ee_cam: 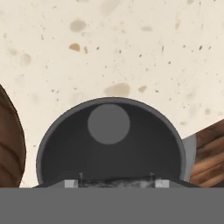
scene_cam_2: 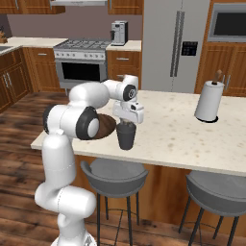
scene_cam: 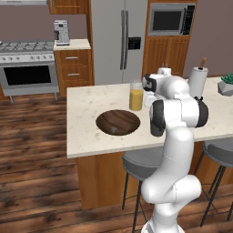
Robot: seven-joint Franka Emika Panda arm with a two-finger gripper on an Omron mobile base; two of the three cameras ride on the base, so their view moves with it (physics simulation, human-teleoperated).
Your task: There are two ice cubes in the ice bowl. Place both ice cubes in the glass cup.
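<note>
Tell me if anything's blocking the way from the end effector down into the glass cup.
Nothing visible does. The end effector hangs directly over the glass cup, and the hand view looks straight into its open mouth. A cube appears to be held.

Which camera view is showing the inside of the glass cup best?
The hand view: it looks straight down into the glass cup, showing its round bottom. The right base view shows its outside under the gripper. In the left base view, the arm covers it.
</note>
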